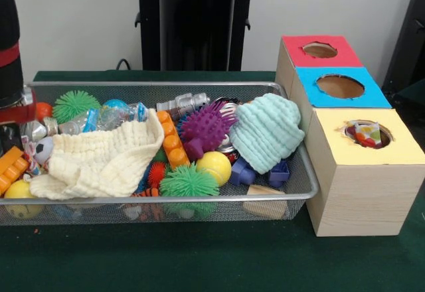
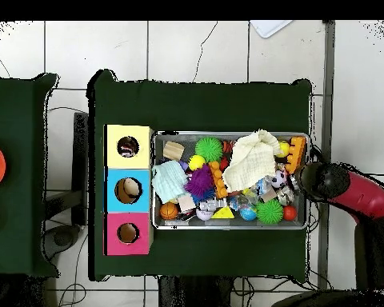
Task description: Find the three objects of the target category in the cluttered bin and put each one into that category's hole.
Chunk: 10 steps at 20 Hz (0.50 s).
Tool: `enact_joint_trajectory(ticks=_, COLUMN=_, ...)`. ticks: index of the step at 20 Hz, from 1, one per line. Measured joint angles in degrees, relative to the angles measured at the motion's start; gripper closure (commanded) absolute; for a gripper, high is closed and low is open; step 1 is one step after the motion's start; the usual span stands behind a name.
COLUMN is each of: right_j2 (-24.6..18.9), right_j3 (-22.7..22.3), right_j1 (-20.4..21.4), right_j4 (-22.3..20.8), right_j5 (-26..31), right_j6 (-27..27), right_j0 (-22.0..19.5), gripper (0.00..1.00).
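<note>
The silver wire-mesh bin (image 1: 166, 87) is full of toys; in the overhead view (image 2: 227, 226) it lies mid-table. One dotted white cloth piece (image 1: 367, 135) lies inside the hole (image 1: 388, 133) of the yellow-topped box, which also shows in the overhead view (image 2: 128, 146). A small white printed scrap (image 1: 30, 148) near the bin's left end may be another; I cannot tell. My gripper (image 1: 9, 136) hangs low at the bin's left end, mostly cut off by the picture's edge. In the overhead view the arm's wrist (image 2: 317, 179) covers it.
A cream knit cloth (image 1: 99, 162) and a mint knit cloth (image 1: 265, 133) lie over the toys. Spiky balls, purple (image 1: 206, 127) and green (image 1: 189, 182), lie between them. The blue-topped box (image 1: 340, 86) and red-topped box (image 1: 320, 50) stand behind the yellow one.
</note>
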State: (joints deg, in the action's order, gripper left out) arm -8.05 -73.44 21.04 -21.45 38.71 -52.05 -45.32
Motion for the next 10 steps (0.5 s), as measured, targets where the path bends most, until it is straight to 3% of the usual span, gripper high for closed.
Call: enact_joint_trajectory(ticks=10, right_j2=3.18, right_j3=-2.01, right_j1=9.93, right_j4=3.57, right_j5=6.35, right_j6=0.0, right_j0=2.74, gripper=1.0)
